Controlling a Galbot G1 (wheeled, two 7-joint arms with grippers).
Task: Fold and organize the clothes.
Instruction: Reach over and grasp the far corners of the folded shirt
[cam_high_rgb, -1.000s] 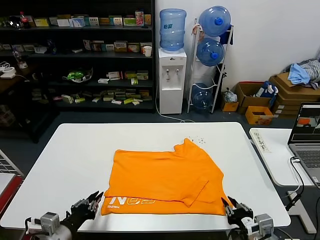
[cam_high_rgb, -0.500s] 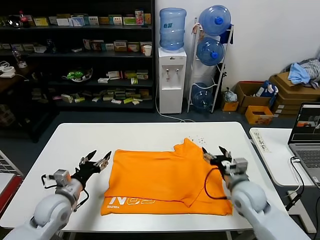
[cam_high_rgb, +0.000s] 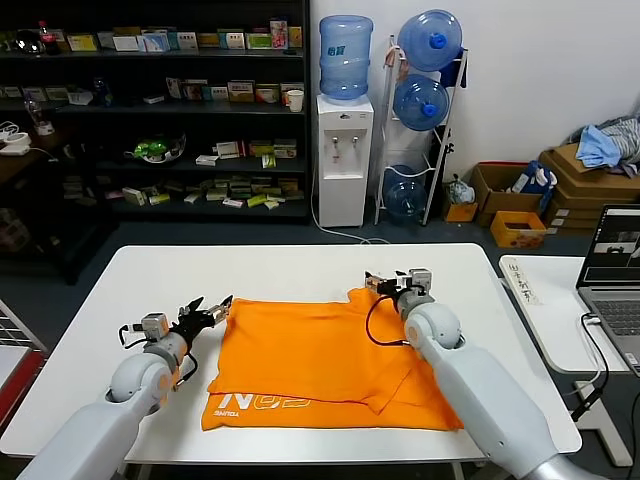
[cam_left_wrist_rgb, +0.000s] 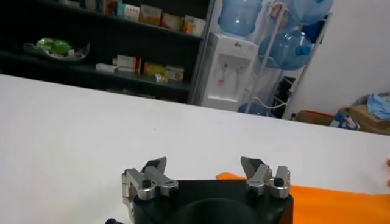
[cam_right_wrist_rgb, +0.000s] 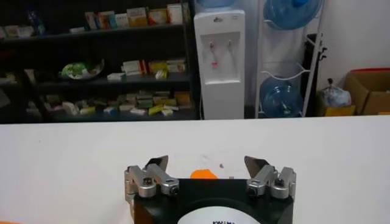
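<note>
Now both open, empty end effectors, left end effector (cam_high_rgb: 208, 312) and right end effector (cam_high_rgb: 388, 283), sit at the far corners of the orange T-shirt (cam_high_rgb: 325, 360) on the bench (cam_high_rgb: 150, 290), seemingly ready to pinch them for the next fold.

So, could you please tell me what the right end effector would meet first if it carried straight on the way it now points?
Probably nothing close: the open right end effector points across bare white table past the T-shirt edge; depth is unclear.
</note>
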